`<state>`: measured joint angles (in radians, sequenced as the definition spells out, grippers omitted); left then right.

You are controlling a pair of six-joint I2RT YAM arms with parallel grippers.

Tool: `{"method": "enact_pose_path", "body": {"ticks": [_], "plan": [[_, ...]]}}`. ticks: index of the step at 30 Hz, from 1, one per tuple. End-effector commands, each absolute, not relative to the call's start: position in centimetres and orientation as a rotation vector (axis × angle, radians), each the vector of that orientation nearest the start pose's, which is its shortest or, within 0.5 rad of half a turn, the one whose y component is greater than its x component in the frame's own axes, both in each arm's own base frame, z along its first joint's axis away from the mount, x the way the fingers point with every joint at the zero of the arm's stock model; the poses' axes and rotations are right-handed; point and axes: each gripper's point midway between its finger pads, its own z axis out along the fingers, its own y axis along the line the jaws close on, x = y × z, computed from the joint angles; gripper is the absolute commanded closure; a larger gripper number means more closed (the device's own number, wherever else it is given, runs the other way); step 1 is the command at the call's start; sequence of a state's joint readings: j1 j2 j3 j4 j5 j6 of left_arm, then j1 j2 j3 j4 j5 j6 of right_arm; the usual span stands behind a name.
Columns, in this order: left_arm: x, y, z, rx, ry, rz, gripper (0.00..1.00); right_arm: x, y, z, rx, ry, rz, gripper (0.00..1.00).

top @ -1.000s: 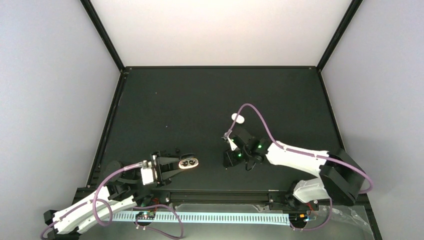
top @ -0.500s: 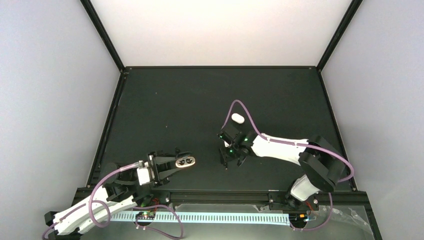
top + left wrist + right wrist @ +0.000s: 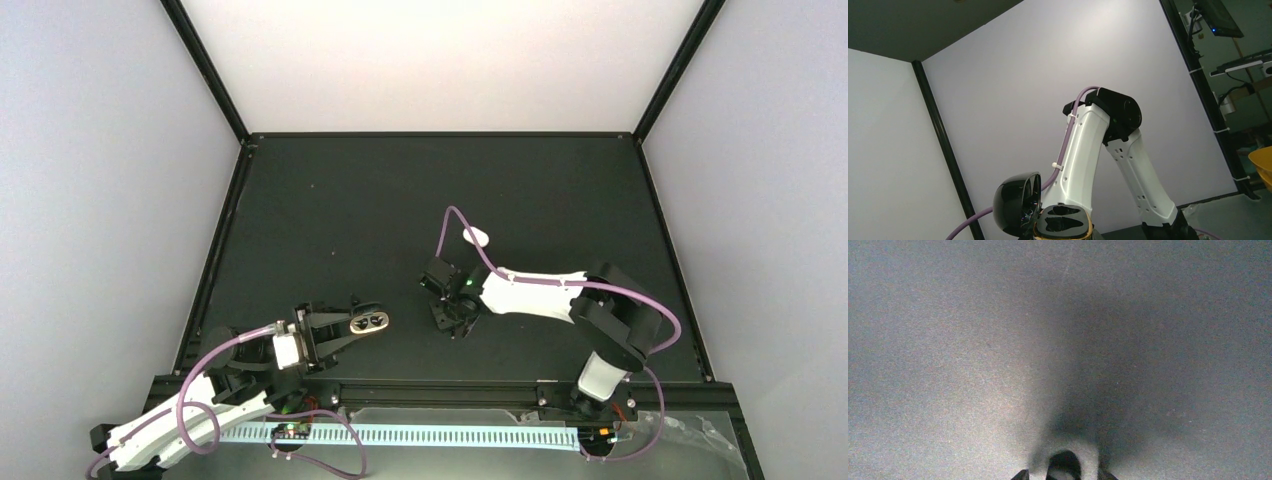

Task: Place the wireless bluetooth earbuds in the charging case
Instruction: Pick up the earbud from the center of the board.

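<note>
Clamping the open charging case (image 3: 371, 322) sockets-up at seven o'clock, left fingers (image 3: 335, 319) present it for loading. Right fingers (image 3: 438, 320): opening unclear.

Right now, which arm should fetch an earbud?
Right: the right gripper is down at the table over what looks like an earbud; the left gripper is shut on the open charging case.
</note>
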<state>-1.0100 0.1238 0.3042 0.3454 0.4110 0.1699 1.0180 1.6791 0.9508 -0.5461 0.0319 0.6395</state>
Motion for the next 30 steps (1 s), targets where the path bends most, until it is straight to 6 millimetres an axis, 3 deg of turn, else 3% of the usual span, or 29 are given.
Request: {"method": "enact_pose_path", "body": {"ticks": [1, 20, 30], "plan": [[4.1, -19.2, 37.0, 0.901, 0.674, -0.978, 0.98, 18.5, 29.1, 1.8, -0.507, 2.852, 0.22, 0.67], [3.8, -18.9, 37.2, 0.892, 0.665, -0.985, 0.98, 16.4, 27.8, -0.7, -0.525, 2.879, 0.041, 0.78], [3.7, -18.8, 37.3, 0.891, 0.66, -0.989, 0.98, 16.4, 27.9, -0.3, -0.517, 2.868, 0.055, 0.89]]}}
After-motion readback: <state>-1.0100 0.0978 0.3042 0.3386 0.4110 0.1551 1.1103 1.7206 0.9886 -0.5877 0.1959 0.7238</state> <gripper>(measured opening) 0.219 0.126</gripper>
